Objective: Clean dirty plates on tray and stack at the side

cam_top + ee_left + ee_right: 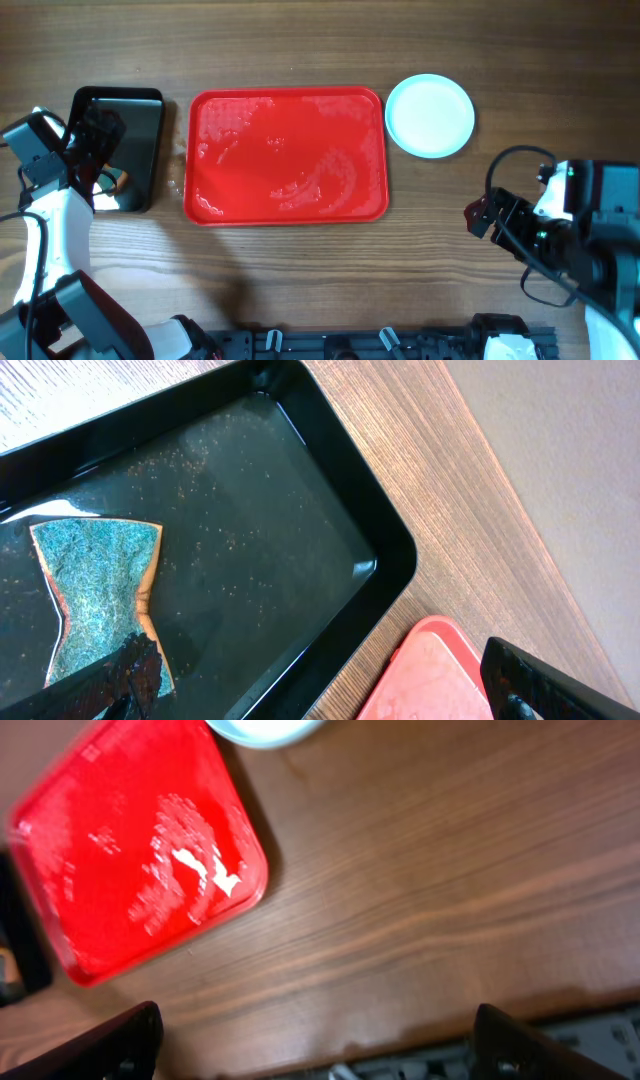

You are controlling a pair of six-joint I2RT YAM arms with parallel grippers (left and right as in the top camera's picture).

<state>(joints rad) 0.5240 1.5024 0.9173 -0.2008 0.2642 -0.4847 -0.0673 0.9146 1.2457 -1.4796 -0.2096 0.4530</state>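
Your left fingers (125, 675) hang over the black tray (385, 550) at the left end of the worktop (300, 270). They are spread wide with nothing between them. One dark tip sits at the bottom left of the wrist view, the other at the bottom right. The black tray has a glossy, wet-looking floor flecked with small specks. A sponge (100, 590) lies flat in it, teal scouring face up over a tan layer, pinched in at the waist. The left tip overlaps the sponge's near edge, but it is well above it and does not touch.

Just right of the black tray, and apart from it, the red tray (290, 155) lies flat in the middle of the worktop. Its long side runs left to right, and its surface glistens with pale wet streaks.

The plates (430, 116) rest on the worktop just beside the red tray's far right corner, outside its rim. From overhead they show as a single pale blue-white disc, so you cannot count them. No orange shows on the top face.

At the right, your right fingers (540, 1045) hover above bare worktop, nearer you than the plates and off the red tray's right end. They are also parted wide and hold nothing.
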